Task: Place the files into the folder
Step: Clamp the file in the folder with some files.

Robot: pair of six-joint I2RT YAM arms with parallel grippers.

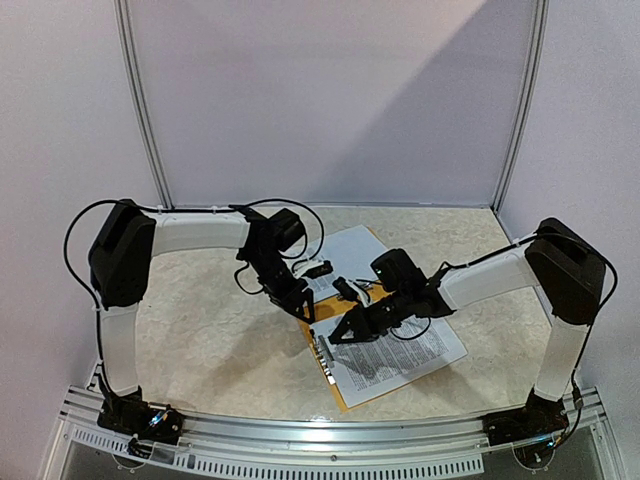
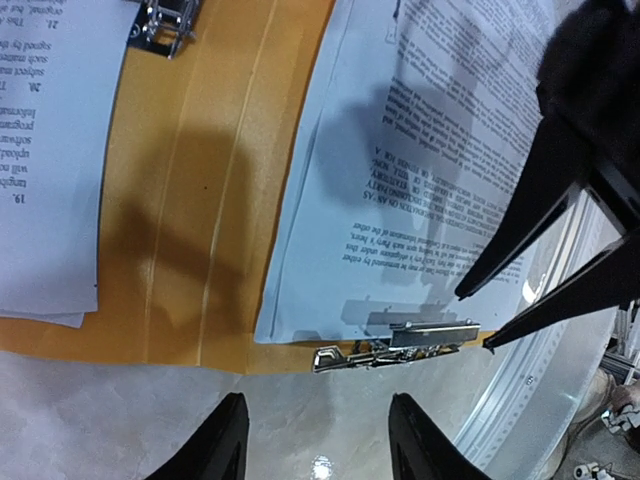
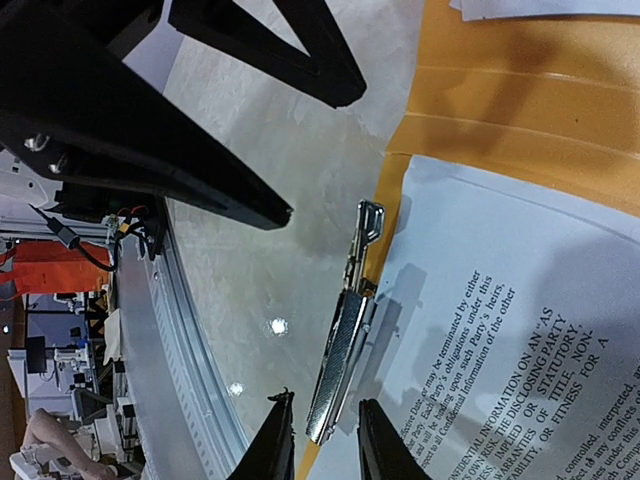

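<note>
- Closest to me is the aluminium rail [image 1: 330,440] at the table's [image 1: 200,340] near edge, where both my bases are bolted.
- Further in, my right gripper [image 3: 322,440] reaches across from its side with its jaws drawn narrow. The end of the metal clip [image 3: 340,360] lies between its fingertips (whether the pads truly press on it, I cannot tell).
- That clip lies along the edge of the folder [image 2: 200,250], which is spread open and flat in mid-table between my two arms.
- My left gripper [image 2: 325,445] is poised over bare marbled tabletop just off that same edge. Its jaws stand well apart with nothing between them.
- The near file [image 2: 420,150], a white sheet of small black print, lies on the folder's nearer half with one edge at the clip.
- A bare orange band with lengthwise creases separates it from the far files [image 2: 50,150]. These are stacked sheets on the farther half, with a second clip [image 2: 165,20] at their edge.
- Farthest back stand the pale wall panels [image 1: 330,100].
</note>
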